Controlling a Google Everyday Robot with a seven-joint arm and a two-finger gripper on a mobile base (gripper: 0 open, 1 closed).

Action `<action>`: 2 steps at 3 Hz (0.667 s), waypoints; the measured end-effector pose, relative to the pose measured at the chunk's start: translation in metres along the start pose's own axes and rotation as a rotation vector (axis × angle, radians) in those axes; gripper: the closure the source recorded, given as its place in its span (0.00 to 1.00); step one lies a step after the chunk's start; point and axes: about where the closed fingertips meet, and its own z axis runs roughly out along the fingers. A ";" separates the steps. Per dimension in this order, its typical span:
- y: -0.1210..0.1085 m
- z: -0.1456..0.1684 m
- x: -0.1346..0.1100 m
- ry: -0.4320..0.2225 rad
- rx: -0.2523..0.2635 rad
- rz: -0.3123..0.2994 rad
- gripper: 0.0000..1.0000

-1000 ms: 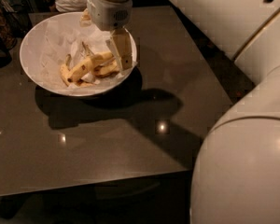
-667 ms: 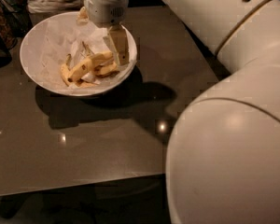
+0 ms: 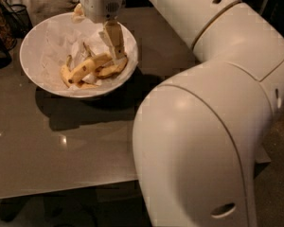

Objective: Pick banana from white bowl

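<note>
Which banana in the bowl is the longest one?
The spotted yellow banana lying diagonally in the white bowl, its upper end beside the gripper; the other bananas are shorter, stubbier.

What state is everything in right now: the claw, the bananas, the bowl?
White bowl: upright on the table, lined with crumpled paper.
Banana: whole, unpeeled, lying in the white bowl.
Shorter bananas: lying beside it, brown-marked.
Claw: lowered into the white bowl at the banana's right end; grip open.

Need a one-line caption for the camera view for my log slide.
Gripper down inside the paper-lined white bowl, right at the banana, bowl on a dark table.
</note>
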 end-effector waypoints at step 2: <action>-0.015 0.032 -0.009 -0.046 -0.040 -0.024 0.00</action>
